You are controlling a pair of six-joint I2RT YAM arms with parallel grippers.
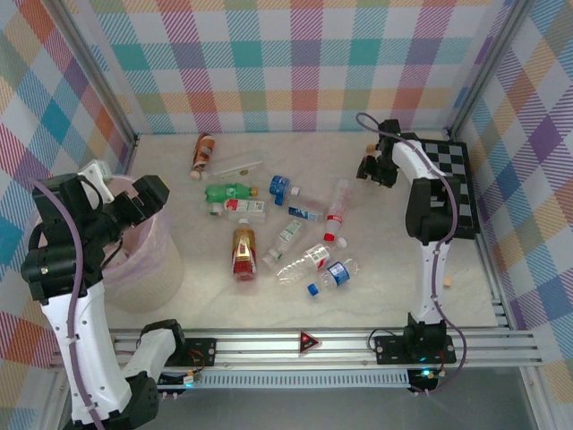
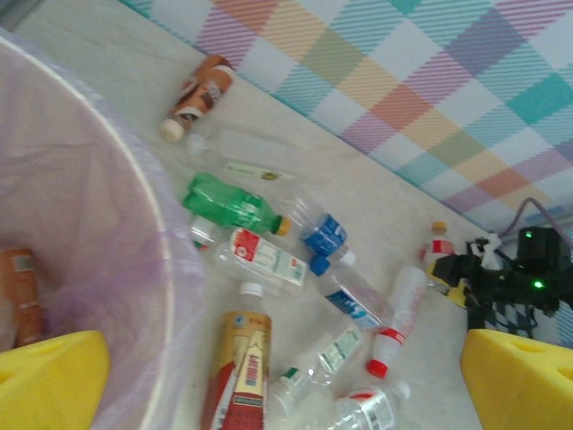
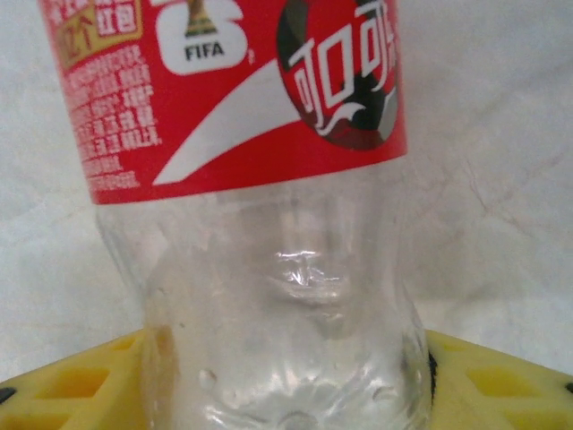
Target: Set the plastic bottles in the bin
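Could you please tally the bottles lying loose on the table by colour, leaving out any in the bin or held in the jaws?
Green bottle: 1
Brown-orange labelled bottles: 2
Clear bottles: 8
Total: 11

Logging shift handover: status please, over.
Left end effector open by bin. Right end effector shut on red-label bottle. One brown bottle in bin. Other bottles scattered on table between.
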